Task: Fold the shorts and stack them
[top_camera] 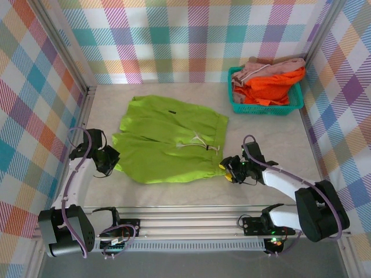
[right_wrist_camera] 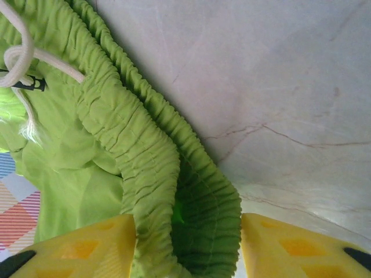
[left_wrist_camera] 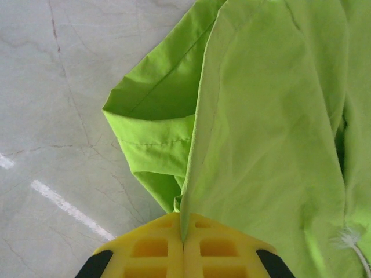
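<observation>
Top cam first: lime green shorts (top_camera: 168, 139) are spread flat mid tabletop (top_camera: 261, 145), waistband end toward the right arm. The orange shorts (top_camera: 278, 84) and pink shorts (top_camera: 261, 69) are heaped in the teal basket (top_camera: 264, 110) in the far right corner. The left gripper (top_camera: 113, 162) sits at the near-left leg hem and the right gripper (top_camera: 226, 168) at the near-right waistband corner, so imo this is step one, the grab before the first fold on pair one, w/ nothing stacked yet. You can't read either grip from up here tho. Left wrist cam: the left gripper (left_wrist_camera: 184, 237) has its jaws pressed together w/ a thin edge of green cloth pinched in the seam, rest of the leg lying loose on the tabletop. Right wrist cam: the right gripper (right_wrist_camera: 185, 243) has its jaws part-way apart, and the bunched elastic waistband (right_wrist_camera: 145, 150) fills the gap, touching both pads. Not a hold yet, the jaws are still closing. The white drawstring (right_wrist_camera: 29, 58) dangles off to the side, not caught. Next move prob needs both arms lifting together and carrying the near edge over the far one, kept level so it doesn't bunch.
</observation>
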